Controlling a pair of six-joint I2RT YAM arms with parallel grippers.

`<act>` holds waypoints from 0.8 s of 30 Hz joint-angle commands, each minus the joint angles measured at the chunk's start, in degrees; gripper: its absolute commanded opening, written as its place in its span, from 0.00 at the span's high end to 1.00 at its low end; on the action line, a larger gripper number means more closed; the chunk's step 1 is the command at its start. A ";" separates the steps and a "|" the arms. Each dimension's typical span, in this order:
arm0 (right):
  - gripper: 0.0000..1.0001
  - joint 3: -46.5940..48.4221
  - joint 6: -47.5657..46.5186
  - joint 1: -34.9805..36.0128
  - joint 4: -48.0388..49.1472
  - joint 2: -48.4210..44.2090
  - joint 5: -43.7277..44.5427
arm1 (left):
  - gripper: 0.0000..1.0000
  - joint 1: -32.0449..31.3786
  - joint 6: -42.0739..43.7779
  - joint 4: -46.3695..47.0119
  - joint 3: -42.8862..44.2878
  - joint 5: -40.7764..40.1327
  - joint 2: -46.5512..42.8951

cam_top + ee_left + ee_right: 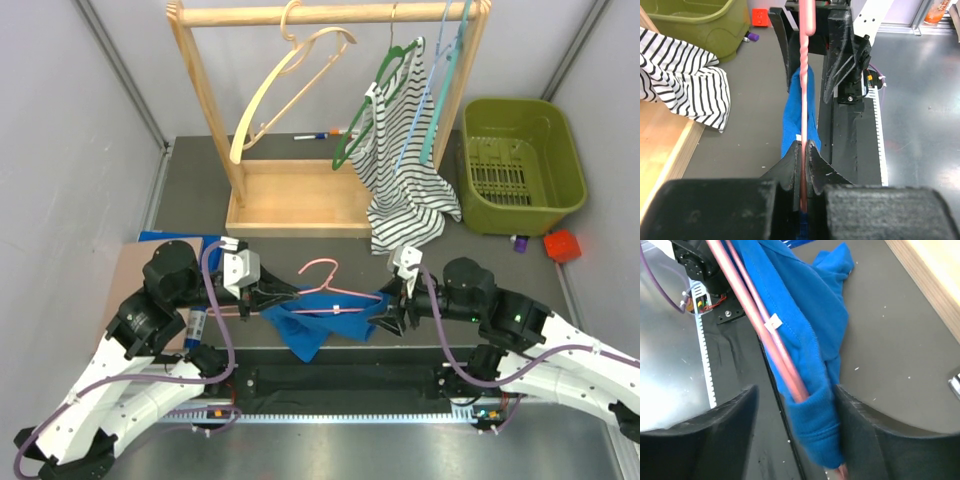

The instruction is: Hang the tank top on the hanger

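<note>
Left gripper (802, 150) was clamped on the wire of the pink hanger (804, 85), which stretched between the two arms over the dark table (200, 200). The blue tank top (308, 332) was draped along the hanger, its loose part sagging near the middle. Right gripper (795, 388) stood with jaws apart, straddling the hanger's right end and the fabric over it. Behind: wooden rack (205, 120), striped top (400, 170), green basket (560, 150).

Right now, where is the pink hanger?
The hanger sits near centre of the top view, before the wooden rack: the left gripper clamps its left shoulder near the hook, the right end lies inside the open right gripper, tank top draped on it.
</note>
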 commanded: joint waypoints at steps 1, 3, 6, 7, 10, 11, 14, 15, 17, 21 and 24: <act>0.47 2.09 -0.70 2.18 0.18 -0.16 3.43 | 1.00 0.14 1.22 1.03 3.02 0.74 -1.05; 0.74 2.36 -0.52 2.36 -0.09 0.54 3.52 | 1.00 0.14 1.30 0.85 3.28 0.39 -1.23; 1.00 2.53 -0.26 2.71 -0.26 1.06 4.74 | 1.00 0.14 0.69 0.85 3.37 -1.19 -1.76; 1.00 2.53 -0.08 2.71 -0.18 1.07 5.70 | 1.00 0.14 -0.27 1.46 3.29 -2.07 -1.85; 1.00 2.71 1.32 2.80 0.00 0.72 9.82 | 0.59 0.14 -1.42 2.43 2.41 -8.91 -2.29; 1.00 2.88 3.15 2.80 0.17 0.45 11.58 | 0.39 0.14 -1.77 3.21 1.97 -11.37 -2.55; 1.00 3.50 5.97 2.80 0.53 0.28 16.60 | 0.01 0.14 -4.14 8.12 -0.40 -21.21 -3.16; 1.00 3.85 6.68 2.80 0.79 0.36 17.74 | 0.01 0.14 -5.10 9.28 -1.54 -28.20 -3.43; 1.00 3.94 8.00 2.80 1.49 0.80 18.90 | 0.01 0.14 -6.07 12.52 -3.47 -35.70 -5.09; 1.00 4.82 11.95 4.55 5.26 3.43 21.00 | 0.01 0.14 -9.23 20.35 -8.48 -52.15 -9.13; 1.00 5.43 15.55 8.58 8.51 6.59 27.65 | 0.01 0.14 -11.08 22.11 -11.21 -61.65 -12.74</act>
